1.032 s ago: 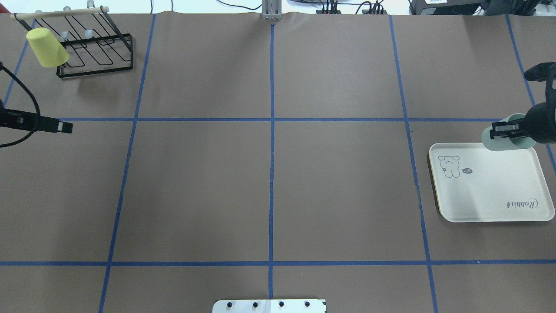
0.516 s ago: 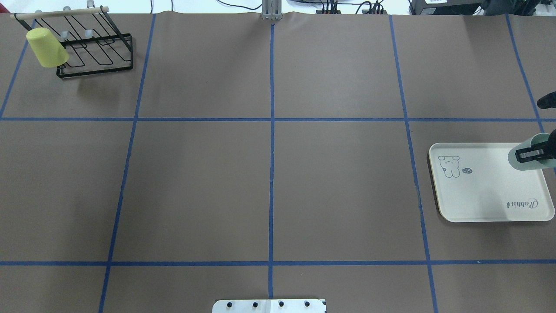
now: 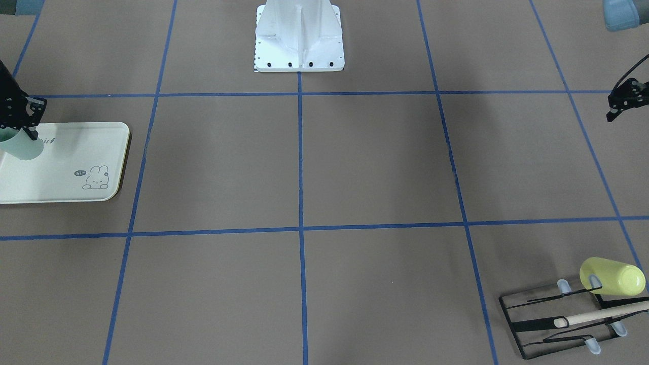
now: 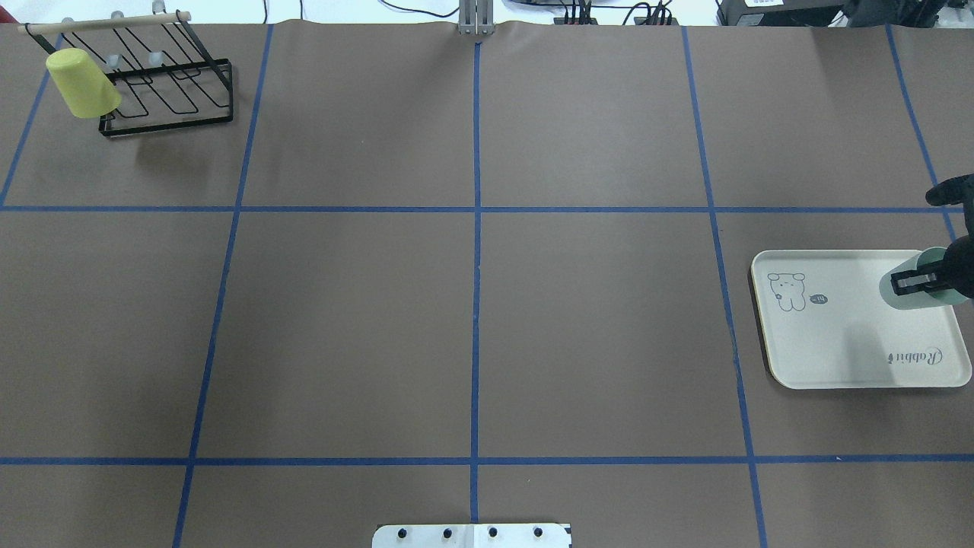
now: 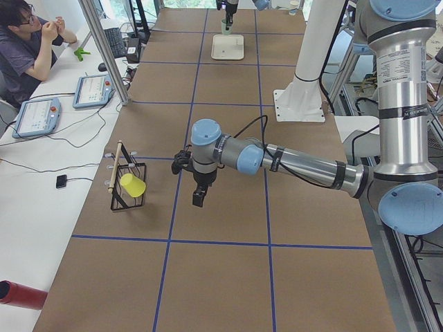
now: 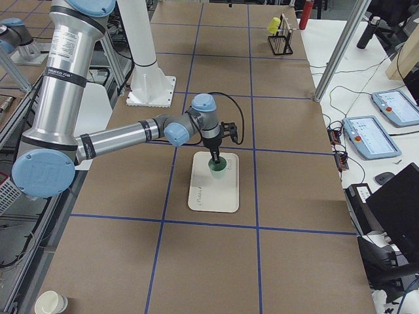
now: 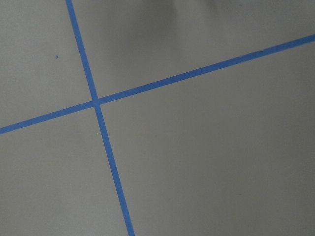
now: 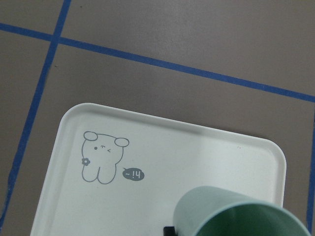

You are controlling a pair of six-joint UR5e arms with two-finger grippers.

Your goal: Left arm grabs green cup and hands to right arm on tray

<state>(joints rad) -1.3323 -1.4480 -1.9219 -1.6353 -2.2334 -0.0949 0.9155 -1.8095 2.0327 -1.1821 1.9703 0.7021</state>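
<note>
The pale mint-green cup is held in the air over the far right part of the cream tray with its bunny drawing. My right gripper is shut on the cup's rim from above. In the front-facing view the cup hangs under the right gripper at the tray. It does not touch the tray. The right wrist view shows the cup's rim over the tray. My left gripper is far off at the table's other side, empty; whether it is open is unclear.
A yellow-green cup hangs on a black wire rack at the far left corner. The robot base stands at the near middle edge. Blue tape lines cross the brown table. The left wrist view shows only bare table.
My right gripper has carried the green cup toward the robot's side and to the right, from the tray's far edge to over the tray. The left gripper has withdrawn out of the overhead view.
</note>
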